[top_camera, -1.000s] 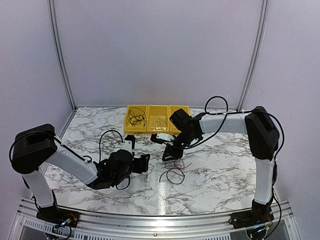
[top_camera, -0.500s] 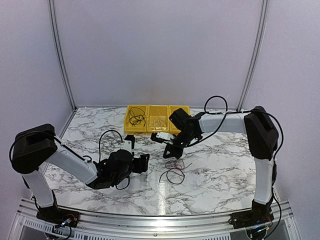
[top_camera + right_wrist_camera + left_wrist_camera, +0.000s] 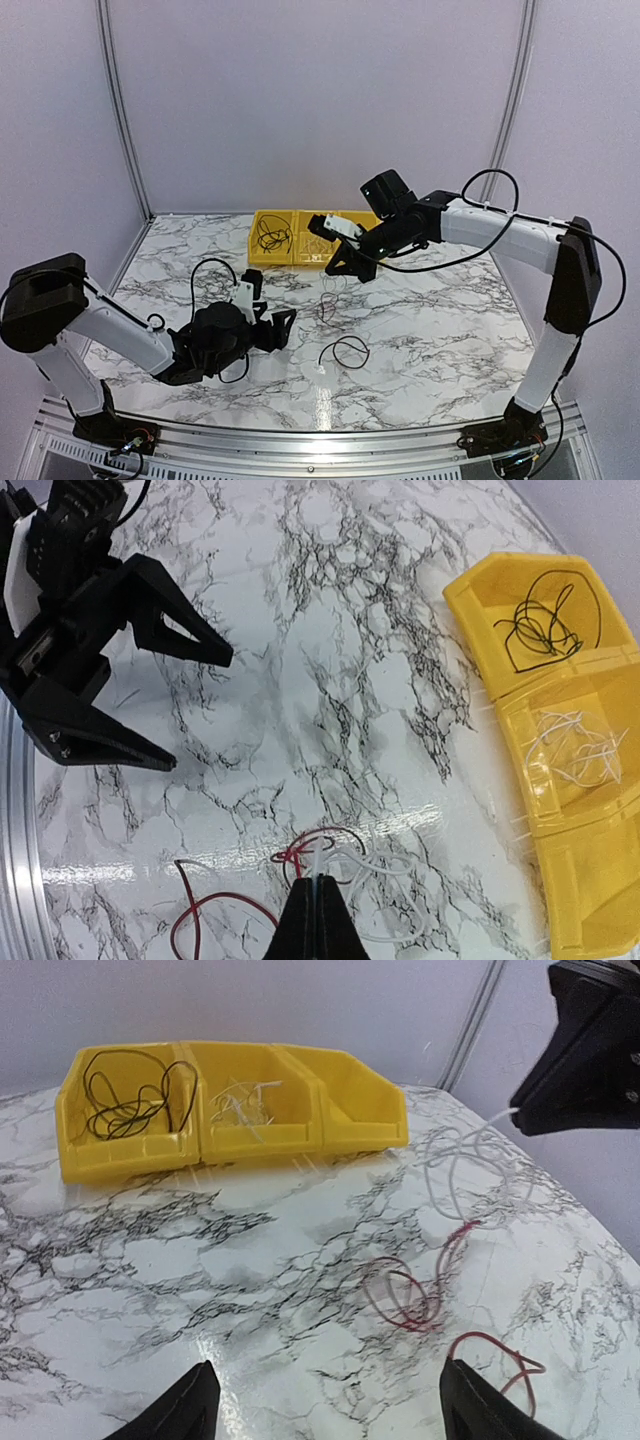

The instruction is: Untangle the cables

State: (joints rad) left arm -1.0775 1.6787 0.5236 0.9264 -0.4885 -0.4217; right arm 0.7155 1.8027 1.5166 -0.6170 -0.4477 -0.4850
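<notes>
Midway, the right gripper (image 3: 318,885) pinches a thin pale wire (image 3: 455,1160) above the marble-patterned table (image 3: 150,1260), with a thin red wire (image 3: 410,1300) seemingly not yet freed from it. Loose black wires (image 3: 125,1095) already lie in the left compartment of the yellow plastic bin (image 3: 250,1140). Near-left, the left gripper (image 3: 327,1370) hovers, fingers wide.

The right gripper (image 3: 336,271) has closed on the pale cable (image 3: 497,1117) and lifted it.
</notes>
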